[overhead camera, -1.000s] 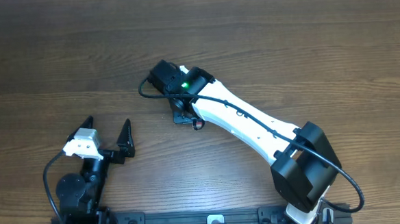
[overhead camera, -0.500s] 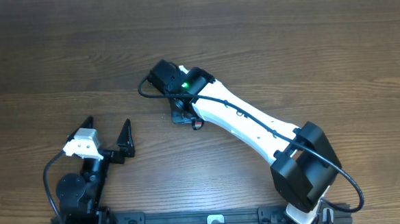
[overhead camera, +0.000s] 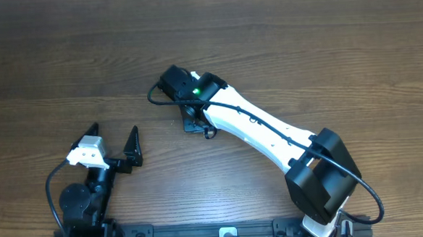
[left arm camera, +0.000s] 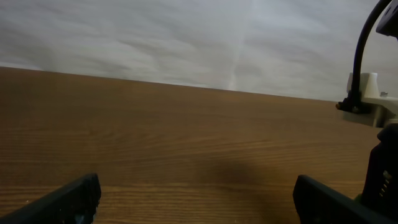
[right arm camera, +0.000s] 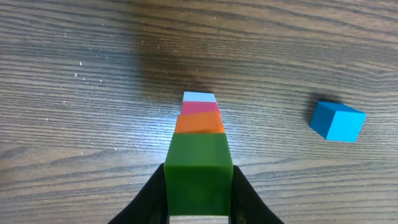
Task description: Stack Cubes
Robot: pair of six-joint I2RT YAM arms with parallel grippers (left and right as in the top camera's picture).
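Left gripper [overhead camera: 113,131] sits near, at the left, close to its base. Jaws spread wide, nothing between them; in the left wrist view the two dark fingers [left arm camera: 69,199] frame bare wooden table [overhead camera: 302,41].

Right arm [overhead camera: 259,127] stands at the near right and reaches diagonally to the left and far, so its wrist ends over the middle of the table.

Right gripper [right arm camera: 199,200]: clamped on a green cube [right arm camera: 198,168], one finger pressed to each side face, cube squarely between them.

Green cube lines up directly above a column of three cubes. Order from the top: orange cube [right arm camera: 199,124], pink cube [right arm camera: 200,107], pale cube [right arm camera: 199,97] lowest, on the table. Edges of the column look flush, no visible offset. Cannot tell whether the green cube rests on the orange one or hangs just above it.

One blue cube [right arm camera: 337,121] lies alone on the table, well apart from the column, turned at a slight angle to it. Cannot tell from the top view which side of the column it is on
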